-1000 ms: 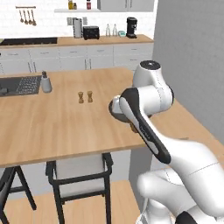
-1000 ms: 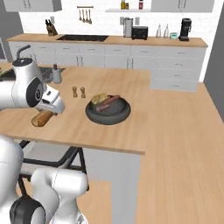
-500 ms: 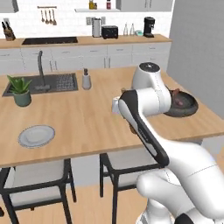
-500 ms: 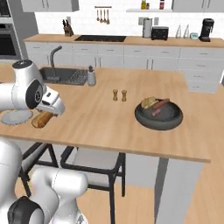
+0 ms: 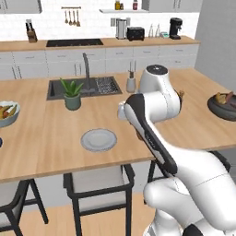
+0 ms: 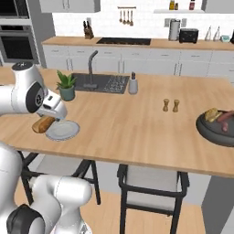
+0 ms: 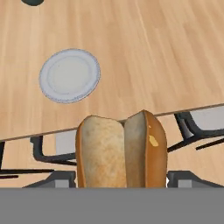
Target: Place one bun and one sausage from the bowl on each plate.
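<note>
My gripper [image 6: 48,120] is shut on a golden-brown split bun [image 7: 121,151], which hangs past the counter's near edge, just left of the pale grey plate [image 6: 62,130]. In the hand view this plate [image 7: 70,75] lies bare on the wood above and left of the bun. From the left base view the same plate [image 5: 98,139] sits near the front edge, left of my arm. The dark bowl [image 6: 218,129] stands far off at the right end of the counter, holding another bun [image 6: 212,114] and a sausage [image 6: 223,122]. It also appears as the bowl [image 5: 224,107] at the right edge.
A potted plant [image 5: 71,94] and a sink [image 5: 92,85] lie behind the plate. A pale fruit bowl [image 5: 7,113] sits at the far left. Two shakers [image 6: 171,105] and a soap bottle [image 6: 133,84] stand mid-counter. Stools [image 6: 153,187] are tucked under the near edge.
The base has driven left along the counter, so the whole scene has shifted right. The bowl has slid to the far right and the plate has come into view. The bun stays gripped.
</note>
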